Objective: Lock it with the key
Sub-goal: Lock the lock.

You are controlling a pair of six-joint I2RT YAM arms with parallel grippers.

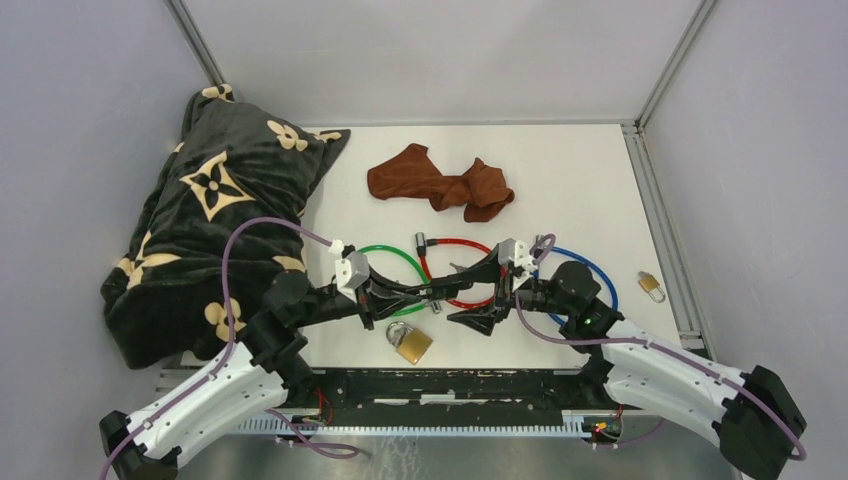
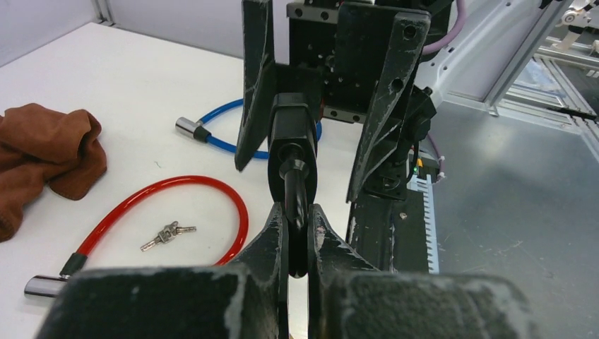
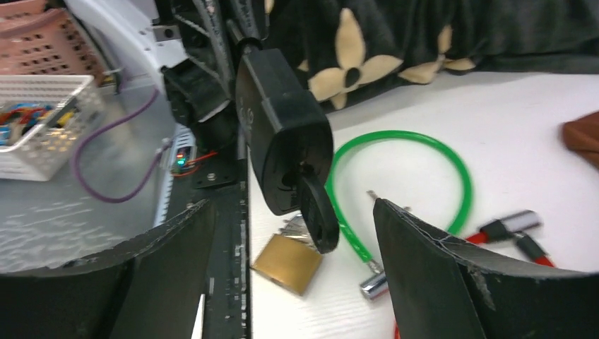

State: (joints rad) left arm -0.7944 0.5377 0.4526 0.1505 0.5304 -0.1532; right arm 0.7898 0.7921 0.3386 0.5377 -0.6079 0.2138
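Observation:
A black lock [image 3: 282, 134] hangs above the table's near edge with its key [image 3: 318, 212] stuck in the keyhole, black head pointing sideways, toward my right gripper. My left gripper [image 2: 297, 226] is shut on the lock's thin black end, with the body [image 2: 291, 134] just beyond its fingers. My right gripper [image 3: 293, 240] is open; its fingers [image 3: 424, 261] stand wide on either side of the key and touch nothing. In the top view the left gripper [image 1: 428, 294] and right gripper [image 1: 455, 300] meet tip to tip.
A brass padlock [image 1: 411, 341] lies under the grippers. Green [image 1: 395, 265], red [image 1: 460, 270] and blue [image 1: 590, 275] cable locks lie behind them, with loose keys [image 2: 168, 235] inside the red loop. A small padlock [image 1: 651, 286] sits at the right, a brown cloth [image 1: 440, 182] at the back, a black blanket [image 1: 220, 220] on the left.

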